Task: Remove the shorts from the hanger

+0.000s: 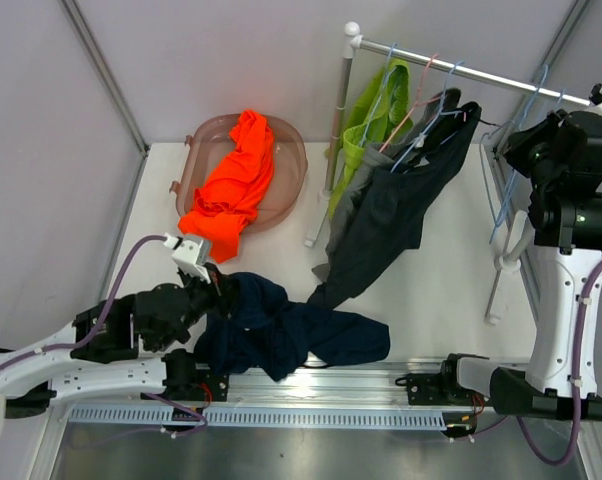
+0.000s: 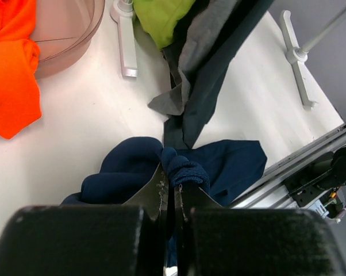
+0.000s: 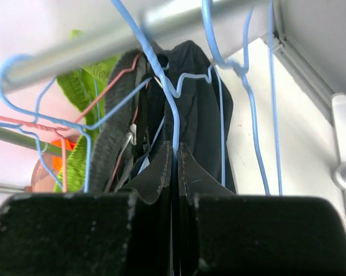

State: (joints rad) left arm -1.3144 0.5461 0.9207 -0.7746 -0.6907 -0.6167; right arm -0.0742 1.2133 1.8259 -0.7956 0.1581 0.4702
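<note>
Left tool [image 2: 172,183] clamping navy shorts [image 2: 230,164], white table [image 2: 75,126]

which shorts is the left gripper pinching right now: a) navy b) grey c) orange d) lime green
a: in the left wrist view the left gripper is shut on a fold of the navy shorts, which lie bunched on the table.

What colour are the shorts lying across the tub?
Bright orange; the shorts on the tub show best in the top view.
</note>
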